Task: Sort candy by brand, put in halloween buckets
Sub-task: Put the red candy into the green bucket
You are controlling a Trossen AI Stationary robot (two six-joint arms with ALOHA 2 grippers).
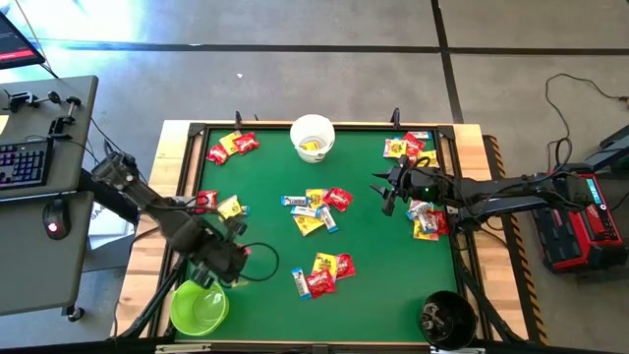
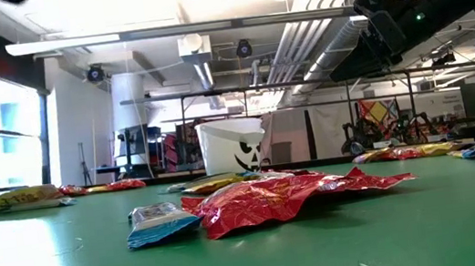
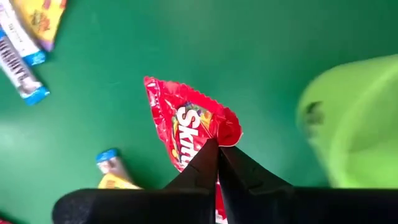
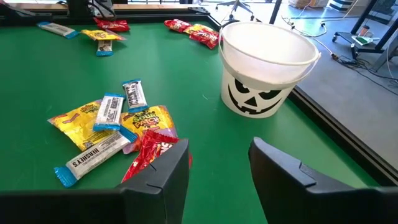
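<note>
At the lower left of the high view, the left end effector (image 1: 228, 258) hangs just above and beside the lime green bucket (image 1: 200, 307), its fingers pressed together on a red Skittles packet (image 3: 189, 127). The left wrist view shows the two dark fingertips (image 3: 219, 163) pinching one edge of the wrapper, so the packet dangles over the green table (image 1: 265, 177) with the bucket's rim close beside it.

The step in hand looks like carrying this red piece to the green bucket and dropping it. To do it well, the arm should bring the packet fully over the bucket's mouth before the fingers part; the grip is on a thin edge, so a slow, level move would keep the wrapper from slipping or swinging against the rim. The release should come low over the opening, since so light a packet could catch the rim and land outside.

Toward the right middle of the high view, the right end effector (image 1: 390, 189) waits above the table with its fingers apart and nothing between them; its wrist view looks past them at the white bucket (image 4: 267, 65) with a jack-o'-lantern face and a cluster of yellow packets (image 4: 84, 118) and white-and-blue bars (image 4: 93, 155). A black bucket (image 1: 447, 320) stands at the lower right corner. More candy lies in small groups across the table, still unsorted.
</note>
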